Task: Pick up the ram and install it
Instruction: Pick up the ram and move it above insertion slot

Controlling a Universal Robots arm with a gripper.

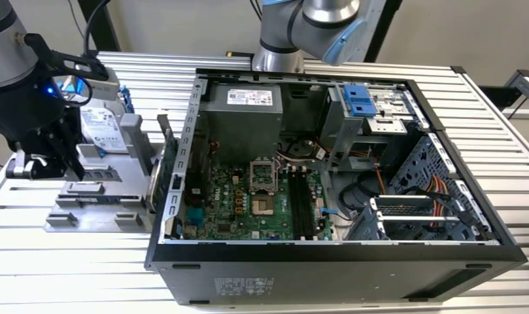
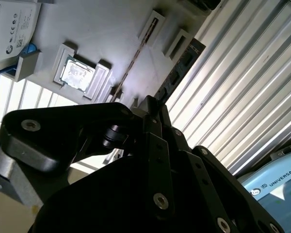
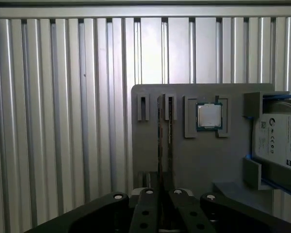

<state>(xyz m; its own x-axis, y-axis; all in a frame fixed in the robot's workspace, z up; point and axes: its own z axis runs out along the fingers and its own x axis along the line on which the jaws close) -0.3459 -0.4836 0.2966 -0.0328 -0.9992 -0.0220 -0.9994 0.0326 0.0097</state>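
The ram (image 3: 159, 141) (slim, dark) is held edgewise in the gripper.

Ribbed metal table (image 1: 72, 275), grey fixture (image 1: 89, 210), computer case (image 1: 334, 269)

Ribbed metal table (image 3: 63, 121), matt plastic tray (image 3: 194, 160)

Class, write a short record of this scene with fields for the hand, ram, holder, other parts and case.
holder: flat grey plastic holder on ribbed metal table
ram: slim dark ram stick, on edge in the hand's grip, not installed
hand: black robot hand, over holder, by one ram end
other parts: small square silver CPU chip; silver hard drive in blue frame
case: open black computer case, to the exterior view's right of holder
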